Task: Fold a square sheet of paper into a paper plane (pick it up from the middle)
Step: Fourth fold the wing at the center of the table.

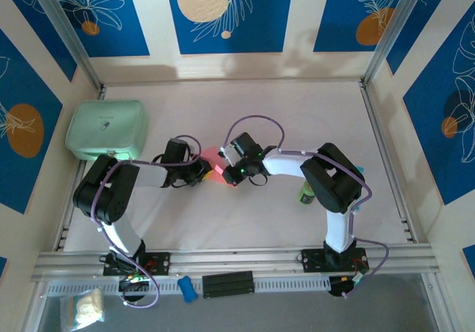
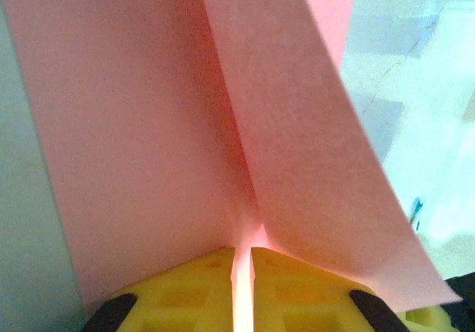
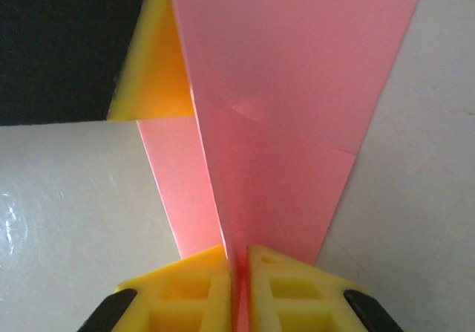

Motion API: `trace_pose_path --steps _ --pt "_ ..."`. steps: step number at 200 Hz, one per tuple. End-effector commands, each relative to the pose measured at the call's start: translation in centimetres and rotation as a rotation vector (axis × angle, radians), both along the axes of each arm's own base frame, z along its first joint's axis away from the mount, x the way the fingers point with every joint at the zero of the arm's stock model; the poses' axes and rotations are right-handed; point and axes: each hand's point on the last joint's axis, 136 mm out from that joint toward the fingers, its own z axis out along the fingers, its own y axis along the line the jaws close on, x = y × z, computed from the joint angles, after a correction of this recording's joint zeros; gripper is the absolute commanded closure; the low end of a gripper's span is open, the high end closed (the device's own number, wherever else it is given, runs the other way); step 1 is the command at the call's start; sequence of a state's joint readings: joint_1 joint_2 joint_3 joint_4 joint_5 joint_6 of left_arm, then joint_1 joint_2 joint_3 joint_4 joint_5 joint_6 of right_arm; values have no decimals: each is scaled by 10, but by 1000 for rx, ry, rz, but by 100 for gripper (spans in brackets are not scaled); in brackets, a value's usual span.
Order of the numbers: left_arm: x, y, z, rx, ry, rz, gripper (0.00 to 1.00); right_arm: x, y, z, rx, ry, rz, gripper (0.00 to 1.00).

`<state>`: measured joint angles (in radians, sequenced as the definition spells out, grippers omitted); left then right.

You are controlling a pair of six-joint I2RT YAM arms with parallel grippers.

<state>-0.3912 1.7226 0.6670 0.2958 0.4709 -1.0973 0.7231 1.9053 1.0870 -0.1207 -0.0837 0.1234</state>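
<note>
Paper sheet [image 3: 297, 87] within right claw [image 3: 237, 256] grip

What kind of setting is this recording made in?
Probably a lab robot cell: a white table boxed in by blue printed panels and aluminium posts, with two arms bolted to a rail at its near edge.

The pink square sheet of paper [image 2: 133, 124] is creased into two spreading flaps.
</note>
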Motion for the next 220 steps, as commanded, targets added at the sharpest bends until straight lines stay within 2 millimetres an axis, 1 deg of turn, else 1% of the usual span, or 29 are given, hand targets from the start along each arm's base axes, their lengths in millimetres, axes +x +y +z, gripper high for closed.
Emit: trace_pose_path --steps 1,21,49,94,136,161,179,198,220 --pt "2 0 10 10 -30 -2 86 -3 3 -2 35 70 6 88" --pt "3 1 17 -6 -55 10 85 -3 3 -3 50 96 4 88" --pt "6 -5 24 -51 -78 10 82 -3 4 -3 72 127 -2 88" --pt "5 -9 17 -81 -65 12 79 -2 5 0 95 169 -33 88" --pt "4 -5 14 -62 -63 21 78 -1 6 -2 83 226 -73 89" --pt "2 -2 11 -29 -59 14 79 1 5 -3 68 251 -113 89" --pt "4 -4 11 -30 -57 6 82 1 1 -5 37 254 -153 89" --pt "3 -4 6 -10 -38 -1 84 -2 -4 -6 10 254 -186 89" --pt "4 -9 3 -3 -30 -28 86 -6 -10 -7 -17 263 -223 89"
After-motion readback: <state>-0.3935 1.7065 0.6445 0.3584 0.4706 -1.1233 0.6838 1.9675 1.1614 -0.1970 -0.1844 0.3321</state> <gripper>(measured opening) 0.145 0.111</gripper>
